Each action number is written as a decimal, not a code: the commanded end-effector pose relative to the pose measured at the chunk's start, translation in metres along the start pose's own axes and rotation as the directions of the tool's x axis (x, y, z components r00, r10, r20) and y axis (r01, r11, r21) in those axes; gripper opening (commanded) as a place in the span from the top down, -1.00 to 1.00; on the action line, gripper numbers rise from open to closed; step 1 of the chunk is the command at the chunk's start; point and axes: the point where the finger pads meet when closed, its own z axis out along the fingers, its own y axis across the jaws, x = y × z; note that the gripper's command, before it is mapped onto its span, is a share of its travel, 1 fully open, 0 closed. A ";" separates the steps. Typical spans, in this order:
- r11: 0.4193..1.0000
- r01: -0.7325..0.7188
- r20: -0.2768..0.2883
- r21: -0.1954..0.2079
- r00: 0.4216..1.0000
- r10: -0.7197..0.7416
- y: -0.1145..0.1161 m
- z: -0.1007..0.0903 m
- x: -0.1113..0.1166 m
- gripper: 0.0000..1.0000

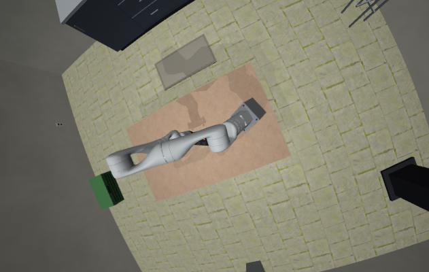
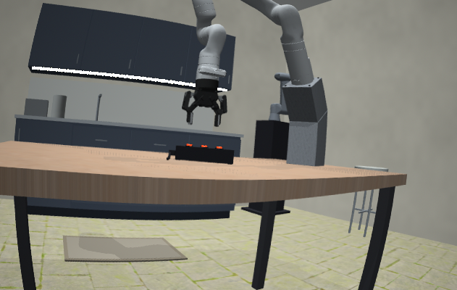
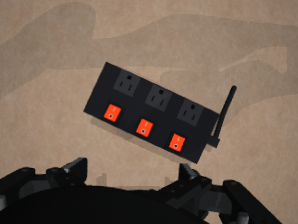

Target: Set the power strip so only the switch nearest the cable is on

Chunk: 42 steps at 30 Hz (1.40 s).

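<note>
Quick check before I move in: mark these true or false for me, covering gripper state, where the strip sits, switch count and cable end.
1. The gripper is open and holds nothing. True.
2. The gripper is touching the power strip. False: it hangs above the strip, apart from it.
3. The strip has three orange switches. True.
4. In the wrist view the cable leaves the strip's left end. False: it leaves the right end.
5. The strip lies flat on the table, sockets up. True.
</note>
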 end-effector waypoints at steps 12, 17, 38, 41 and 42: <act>1.000 0.000 0.000 -0.001 1.000 0.000 0.000 0.000 0.000 -1.00; 1.000 0.000 0.000 -0.001 1.000 0.000 0.000 0.000 0.000 -1.00; 0.997 0.072 -0.004 -0.020 0.997 -0.072 0.032 -0.068 0.078 -1.00; 0.997 0.072 -0.004 -0.020 0.997 -0.072 0.032 -0.068 0.078 -1.00; 0.997 0.072 -0.004 -0.020 0.997 -0.072 0.032 -0.068 0.078 -1.00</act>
